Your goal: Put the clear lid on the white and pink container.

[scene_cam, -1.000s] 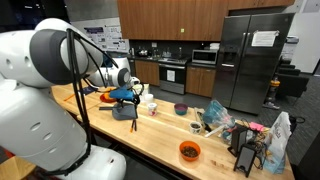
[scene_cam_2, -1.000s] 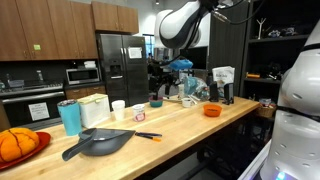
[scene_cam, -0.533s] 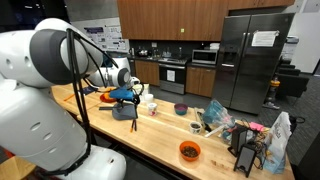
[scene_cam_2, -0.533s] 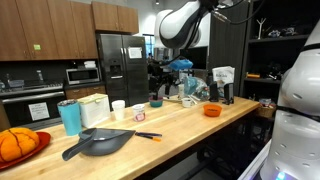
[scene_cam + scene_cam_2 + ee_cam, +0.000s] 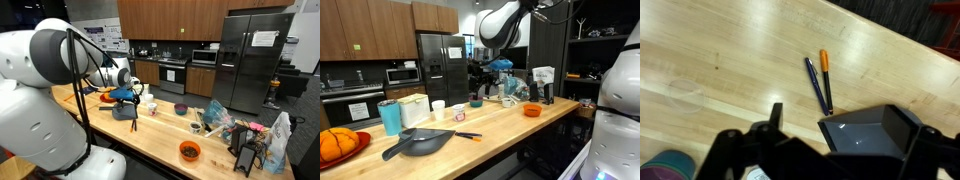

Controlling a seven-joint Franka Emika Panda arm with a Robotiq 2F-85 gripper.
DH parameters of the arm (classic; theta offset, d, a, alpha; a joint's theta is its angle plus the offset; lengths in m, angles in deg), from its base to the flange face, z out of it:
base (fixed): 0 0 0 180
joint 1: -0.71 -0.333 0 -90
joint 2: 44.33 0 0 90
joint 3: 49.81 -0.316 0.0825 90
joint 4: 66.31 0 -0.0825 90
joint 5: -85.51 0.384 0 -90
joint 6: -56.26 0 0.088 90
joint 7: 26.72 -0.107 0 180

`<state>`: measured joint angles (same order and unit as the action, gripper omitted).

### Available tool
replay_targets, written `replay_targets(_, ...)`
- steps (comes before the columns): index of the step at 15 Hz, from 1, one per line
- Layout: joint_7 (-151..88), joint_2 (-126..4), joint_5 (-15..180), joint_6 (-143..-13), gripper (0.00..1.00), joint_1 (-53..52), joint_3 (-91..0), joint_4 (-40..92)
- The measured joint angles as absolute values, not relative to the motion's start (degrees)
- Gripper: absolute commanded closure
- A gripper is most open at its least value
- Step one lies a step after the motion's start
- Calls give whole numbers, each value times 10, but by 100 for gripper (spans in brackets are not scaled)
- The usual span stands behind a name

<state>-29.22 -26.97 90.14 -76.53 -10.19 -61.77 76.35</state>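
My end effector [image 5: 827,150] is hanging motionless above the pale wooden worktop [image 5: 730,50], exactly as it was a second ago. Its dark fingers are standing wide apart and gripping nothing. My glossy white arm [image 5: 50,50] is reaching out over the worktop, wrist pointing downward. Beneath me, a slim dark blue pen [image 5: 816,85] and an orange-capped pen [image 5: 825,78] are lying side by side. The clear round lid [image 5: 685,90] is lying flat on the wood, well apart from them. The small white and pink container [image 5: 459,114] is standing near a dark purple bowl [image 5: 475,102].
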Motion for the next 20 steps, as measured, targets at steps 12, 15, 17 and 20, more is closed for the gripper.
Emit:
replay_targets(12, -188, -277, 899, -775, 0, -46, -514, 763)
replay_targets(15, -130, -293, 899, -774, 0, -32, -479, 750)
replay_targets(17, -91, -310, 899, -770, 0, -26, -465, 734)
replay_targets(20, -53, -349, 875, -748, 0, -17, -458, 696)
